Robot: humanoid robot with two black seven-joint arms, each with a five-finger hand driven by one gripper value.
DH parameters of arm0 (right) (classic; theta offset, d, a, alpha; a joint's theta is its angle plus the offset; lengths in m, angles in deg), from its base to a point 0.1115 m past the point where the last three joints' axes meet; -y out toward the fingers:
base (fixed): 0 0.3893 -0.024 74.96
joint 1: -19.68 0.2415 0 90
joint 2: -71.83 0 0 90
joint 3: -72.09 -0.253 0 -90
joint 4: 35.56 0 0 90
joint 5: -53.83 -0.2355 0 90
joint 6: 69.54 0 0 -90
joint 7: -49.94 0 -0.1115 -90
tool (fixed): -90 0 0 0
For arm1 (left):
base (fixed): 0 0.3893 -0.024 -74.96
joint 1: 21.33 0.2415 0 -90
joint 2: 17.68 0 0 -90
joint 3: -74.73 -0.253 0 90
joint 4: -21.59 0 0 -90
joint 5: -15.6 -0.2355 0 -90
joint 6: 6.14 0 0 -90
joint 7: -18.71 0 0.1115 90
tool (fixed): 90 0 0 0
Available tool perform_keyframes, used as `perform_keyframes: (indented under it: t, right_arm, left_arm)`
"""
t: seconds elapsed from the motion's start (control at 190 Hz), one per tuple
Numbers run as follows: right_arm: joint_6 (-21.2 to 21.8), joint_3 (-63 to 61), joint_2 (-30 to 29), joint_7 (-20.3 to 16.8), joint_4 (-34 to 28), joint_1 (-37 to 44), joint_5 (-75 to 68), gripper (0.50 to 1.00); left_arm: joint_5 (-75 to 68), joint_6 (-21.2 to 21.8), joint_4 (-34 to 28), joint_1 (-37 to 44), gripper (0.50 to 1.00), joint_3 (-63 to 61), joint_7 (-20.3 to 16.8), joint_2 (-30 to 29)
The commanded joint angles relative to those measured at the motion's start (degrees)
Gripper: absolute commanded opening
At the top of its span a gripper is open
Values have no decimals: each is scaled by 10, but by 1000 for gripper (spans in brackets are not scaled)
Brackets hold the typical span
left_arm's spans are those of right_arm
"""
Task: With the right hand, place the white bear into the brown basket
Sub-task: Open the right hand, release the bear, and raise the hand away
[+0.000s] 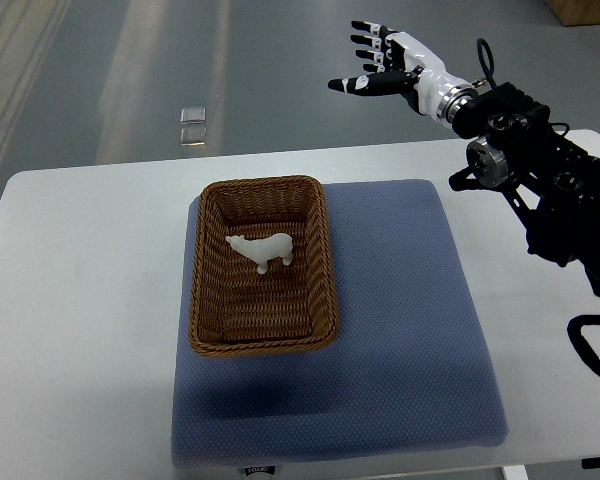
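Since the white bear (262, 251) already stands inside the brown basket (325, 262), I keep my right hand (388, 64) empty, fingers spread, far right beyond the table (80, 300). It looks light, rigid, smooth; I'd pinch it across the body.

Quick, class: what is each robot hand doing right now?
Right hand: open, fingers spread, holding nothing; the small white toy bear stands in the brown woven wicker basket.
Left hand: not in view.
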Motion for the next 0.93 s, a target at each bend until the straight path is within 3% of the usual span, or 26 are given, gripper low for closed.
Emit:
perform_keyframes:
  t: [0.0,0.232,0.364,0.622,0.928]
  right_arm:
    - [-27,-49,-21,44,6,-39,-34,924]
    - [-26,-80,-28,80,33,-96,-266,926]
    - [5,-77,-30,82,47,-102,-379,928]
    - [45,-73,-55,82,55,-120,-392,928]
    - [45,-72,-62,82,55,-127,-389,928]
  left_arm:
    - [0,0,0,0,1000,0,0,0]
    - [0,2,0,0,1000,0,0,0]
    - [0,2,0,0,1000,0,0,0]
    - [0,2,1,0,1000,-1,0,0]
    - [0,2,0,0,1000,-1,0,0]
